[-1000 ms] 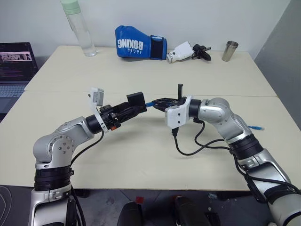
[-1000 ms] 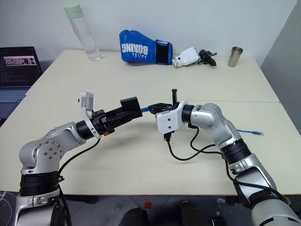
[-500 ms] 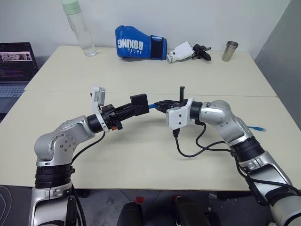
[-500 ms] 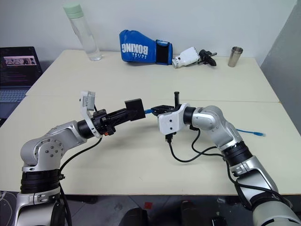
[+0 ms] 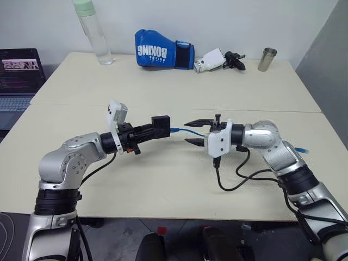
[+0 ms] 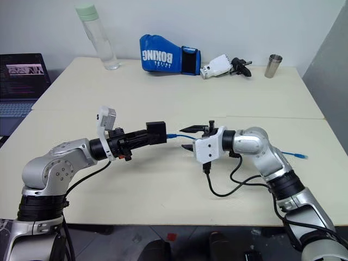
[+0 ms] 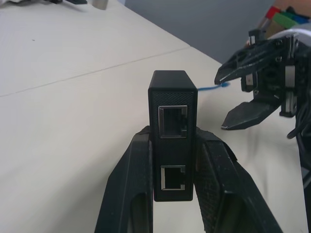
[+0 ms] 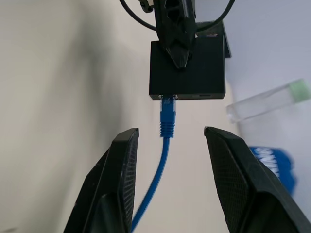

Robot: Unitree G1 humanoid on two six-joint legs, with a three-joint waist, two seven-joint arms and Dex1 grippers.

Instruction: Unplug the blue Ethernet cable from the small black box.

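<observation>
A tall clear bottle point(image 5: 93, 33) with a pale green cap and a metal cup point(image 5: 265, 58) are stood at the table's far edge; their contents cannot be made out. The small black box point(image 5: 160, 125), matte and square-edged, is clamped by the left gripper point(image 5: 151, 130) above the table's middle. The blue Ethernet cable point(image 8: 166, 127) is plugged into its right side and runs between the parted fingers of the right gripper point(image 5: 196, 132), which grasps nothing.

The blue boxing glove point(image 5: 163, 48) at the table's far edge carries the word "BOXING" in white capitals (upside down from the head camera). A smaller white line beneath it and the laptop screen point(image 5: 20, 65) are too small to read.
</observation>
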